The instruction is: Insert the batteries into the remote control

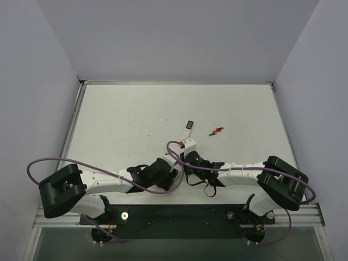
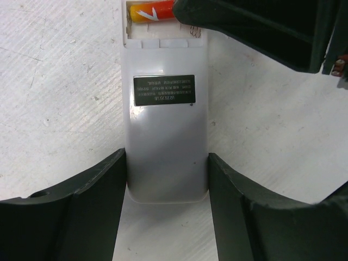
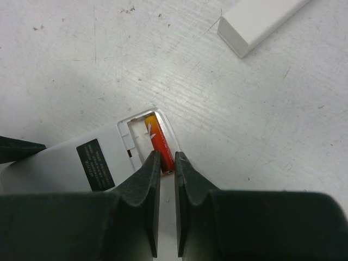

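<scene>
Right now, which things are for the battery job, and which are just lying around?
For the job:
remote control
battery in its slot
loose batteries
left gripper, clamping the remote control
right gripper, at the slot

Just lying about:
slim white remote with a dark screen

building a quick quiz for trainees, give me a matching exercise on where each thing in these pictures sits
1 short white rectangular remote
2 red-orange cylindrical battery
3 small red and dark batteries
4 slim white remote with a dark screen

A loose on the table, farthest right
B clamped between the fingers of the left gripper
C in the open compartment
D lying free just beyond the held remote

Pairs: 1-B, 2-C, 3-A, 4-D
</scene>
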`<move>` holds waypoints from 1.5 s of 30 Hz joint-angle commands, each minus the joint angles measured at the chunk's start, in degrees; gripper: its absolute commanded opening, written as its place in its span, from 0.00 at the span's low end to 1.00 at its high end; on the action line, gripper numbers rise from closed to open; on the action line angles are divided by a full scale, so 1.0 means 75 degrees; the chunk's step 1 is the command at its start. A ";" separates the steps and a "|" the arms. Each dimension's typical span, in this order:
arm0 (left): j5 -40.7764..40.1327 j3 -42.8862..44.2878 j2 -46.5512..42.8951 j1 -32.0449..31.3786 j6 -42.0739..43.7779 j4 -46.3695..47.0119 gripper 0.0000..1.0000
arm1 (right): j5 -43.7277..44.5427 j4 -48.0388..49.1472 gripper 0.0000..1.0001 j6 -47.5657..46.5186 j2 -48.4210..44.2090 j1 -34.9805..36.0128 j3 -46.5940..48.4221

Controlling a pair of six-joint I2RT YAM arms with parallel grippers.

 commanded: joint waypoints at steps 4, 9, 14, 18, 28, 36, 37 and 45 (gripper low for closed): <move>0.1247 0.0082 0.0013 -0.0185 -0.0028 -0.0132 0.00 | 0.1818 -0.1523 0.07 -0.1872 0.0851 0.1026 0.0835; 0.1235 0.0070 -0.0046 -0.0185 -0.0029 -0.0132 0.00 | 0.1361 -0.1583 0.07 -0.1662 0.1004 0.0979 0.0894; 0.1293 0.0000 -0.0081 -0.0185 -0.0029 -0.0061 0.00 | 0.1033 -0.1664 0.10 -0.1661 0.1215 0.0874 0.1023; 0.1305 -0.0047 -0.0116 -0.0196 -0.0040 -0.0061 0.00 | 0.0821 -0.1758 0.11 -0.1568 0.1321 0.0815 0.1129; 0.1071 -0.0059 -0.0105 -0.0196 -0.0146 -0.0225 0.00 | -0.0478 -0.2038 0.15 -0.0912 0.0047 0.0206 0.1105; 0.0883 0.0152 0.0141 -0.0196 0.0088 -0.0331 0.00 | -0.1475 -0.2894 0.49 -0.0537 -0.1631 -0.0917 0.1503; 0.0883 0.0164 0.0188 -0.0185 0.0193 -0.0342 0.01 | -0.1685 -0.3208 0.53 -0.0478 -0.1865 -0.1337 0.1573; 0.0872 0.0433 0.0481 -0.0185 0.0604 -0.0553 0.07 | -0.2353 -0.4710 0.64 -0.0384 -0.2336 -0.3274 0.2159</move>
